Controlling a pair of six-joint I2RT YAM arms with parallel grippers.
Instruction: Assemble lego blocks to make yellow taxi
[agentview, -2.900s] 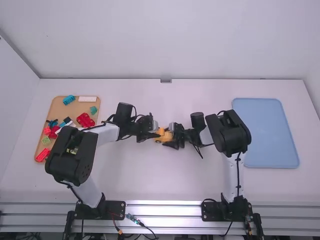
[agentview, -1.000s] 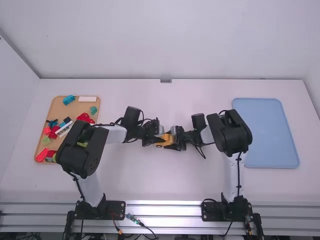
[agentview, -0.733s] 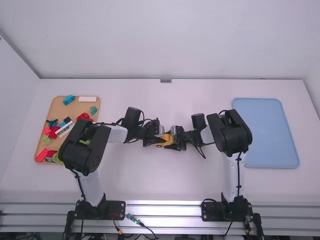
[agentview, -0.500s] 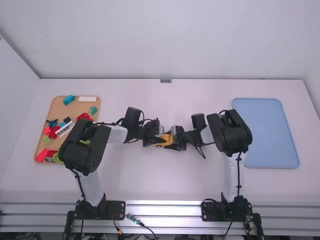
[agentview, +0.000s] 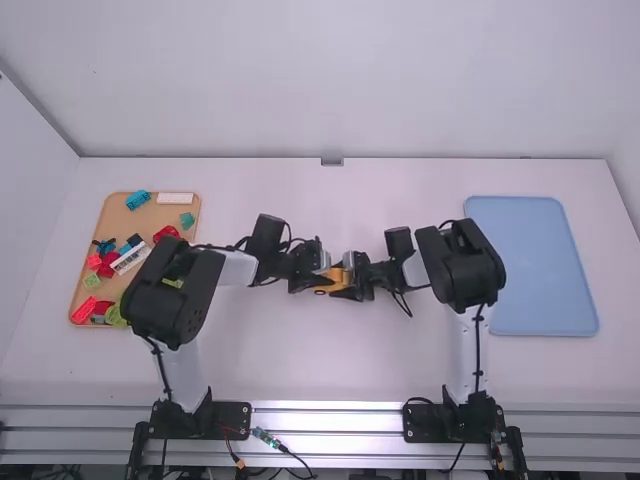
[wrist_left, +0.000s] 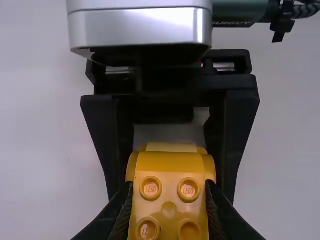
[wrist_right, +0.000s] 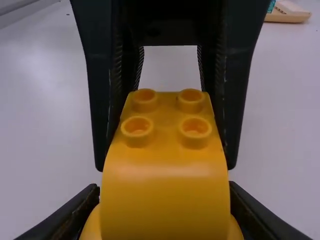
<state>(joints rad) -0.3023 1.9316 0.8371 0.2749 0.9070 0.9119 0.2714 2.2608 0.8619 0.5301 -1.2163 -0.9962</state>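
Mid-table in the high view, my left gripper (agentview: 318, 272) and my right gripper (agentview: 347, 276) face each other at the yellow taxi blocks (agentview: 337, 279). In the left wrist view the left gripper (wrist_left: 169, 202) is shut on the yellow blocks (wrist_left: 170, 175), studs showing between its fingers; the other gripper's fingers flank their far end. In the right wrist view the right gripper (wrist_right: 164, 205) is shut on the rounded near end of the yellow blocks (wrist_right: 165, 170); the studded far end lies between the left gripper's fingers. The blocks' undersides are hidden.
A tan tray (agentview: 113, 217) at the left holds several red, blue, green and white blocks, the left arm's elbow close to its right edge. A blue tray (agentview: 530, 265) lies at the right, beyond the right arm.
Over about three seconds the left arm has shifted right and its elbow has moved away from the tan tray, uncovering more blocks. The right arm has barely moved.
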